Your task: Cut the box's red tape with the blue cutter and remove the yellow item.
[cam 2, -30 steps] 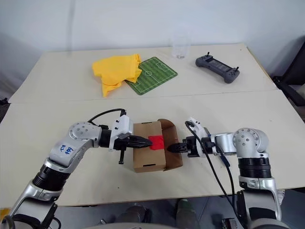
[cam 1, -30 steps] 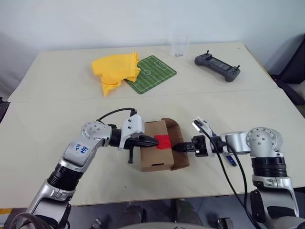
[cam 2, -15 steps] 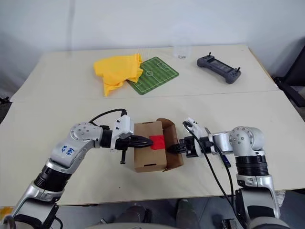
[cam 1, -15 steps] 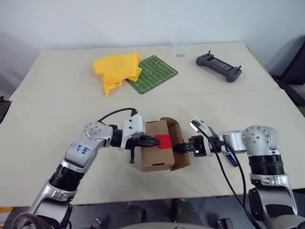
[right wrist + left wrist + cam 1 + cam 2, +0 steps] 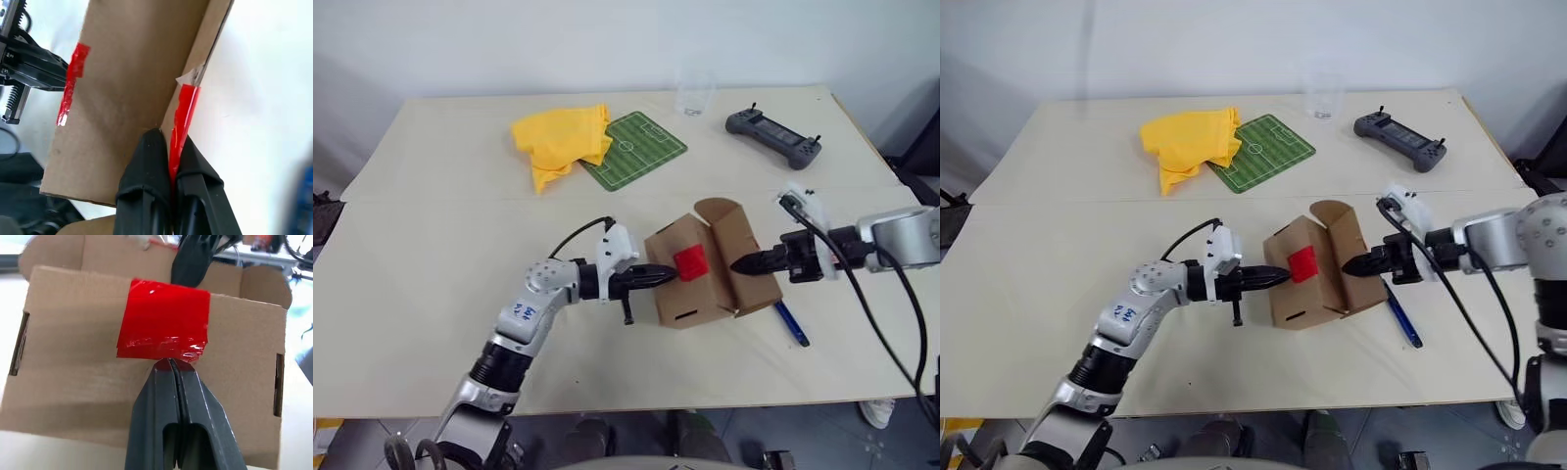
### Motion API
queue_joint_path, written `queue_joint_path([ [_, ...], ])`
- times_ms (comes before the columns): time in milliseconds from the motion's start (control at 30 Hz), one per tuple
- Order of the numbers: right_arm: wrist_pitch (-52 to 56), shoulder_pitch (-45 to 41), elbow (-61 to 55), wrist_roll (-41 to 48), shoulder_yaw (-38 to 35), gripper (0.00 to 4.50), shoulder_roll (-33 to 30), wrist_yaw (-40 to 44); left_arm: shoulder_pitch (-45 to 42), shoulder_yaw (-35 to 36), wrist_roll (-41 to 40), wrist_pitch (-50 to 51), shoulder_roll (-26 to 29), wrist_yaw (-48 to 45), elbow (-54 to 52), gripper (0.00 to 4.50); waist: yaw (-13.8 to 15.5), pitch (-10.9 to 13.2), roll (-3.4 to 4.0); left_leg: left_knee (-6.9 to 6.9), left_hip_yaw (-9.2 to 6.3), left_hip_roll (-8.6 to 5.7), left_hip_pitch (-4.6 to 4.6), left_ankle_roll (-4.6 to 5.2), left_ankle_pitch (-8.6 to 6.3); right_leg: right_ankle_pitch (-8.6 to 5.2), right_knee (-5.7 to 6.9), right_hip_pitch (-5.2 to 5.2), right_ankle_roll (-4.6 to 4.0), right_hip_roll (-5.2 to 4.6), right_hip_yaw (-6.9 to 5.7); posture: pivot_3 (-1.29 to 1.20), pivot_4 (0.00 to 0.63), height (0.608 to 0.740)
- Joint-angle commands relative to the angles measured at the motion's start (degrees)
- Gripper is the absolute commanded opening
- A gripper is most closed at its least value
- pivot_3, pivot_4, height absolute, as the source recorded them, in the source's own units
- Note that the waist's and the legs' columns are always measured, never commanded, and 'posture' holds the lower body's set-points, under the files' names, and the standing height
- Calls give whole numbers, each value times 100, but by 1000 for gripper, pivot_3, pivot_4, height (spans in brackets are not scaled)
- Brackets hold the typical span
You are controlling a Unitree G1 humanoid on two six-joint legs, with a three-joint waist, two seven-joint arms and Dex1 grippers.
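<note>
The right gripper, pinched on the lid, should lift it while the closed left gripper steadies the box at the tape

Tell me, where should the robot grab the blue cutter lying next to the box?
Probably the middle of the blue cutter, pinched across its thin body, coming straight down from above. It lies flat on the table, so only its top and sides are free. Its far end sits close beside the box, while the middle has room on both sides.
</note>
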Motion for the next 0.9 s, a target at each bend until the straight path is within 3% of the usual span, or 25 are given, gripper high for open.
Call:
queue_joint_path([
  [33, 23, -529, -195, 606, 65, 33, -151, -84, -38, -341, 278, -111, -291, 151, 362, 0, 20, 0, 0, 0, 1, 0, 0, 0, 0, 0, 0, 0, 0, 0, 1, 0, 150, 740],
  [333, 23, -648, -444, 1577, 467, 33, -343, -993, 357, -44, 217, 131, -552, 635, 170, 0, 108, 7, -6, -3, -2, 1, -11, 7, -4, 2, -13, -5, 3, -1, -4, 0, 150, 740],
  [433, 23, -578, -500, 1480, 718, 33, -312, -1374, 366, 32, 187, 112, -564, 715, 135, 0, 108, 7, -6, -3, -1, 1, -11, 7, -4, 2, -13, -4, 3, -1, -4, 0, 150, 740],
  [667, 23, -336, -181, 873, 356, 33, 167, -2139, 217, 193, 151, 47, -569, 796, 192, 0, 84, 4, -10, -2, 4, 8, -2, -2, 1, 2, -3, -2, 3, 3, -4, 0, 150, 740],
  [900, 23, -565, 148, 174, 481, 33, 665, -2335, 90, 237, 226, 41, -573, 846, 333, 0, 26, -8, -27, 0, 6, 7, 10, -5, 4, 2, 6, 4, 3, 3, 2, 0, 150, 740],
])
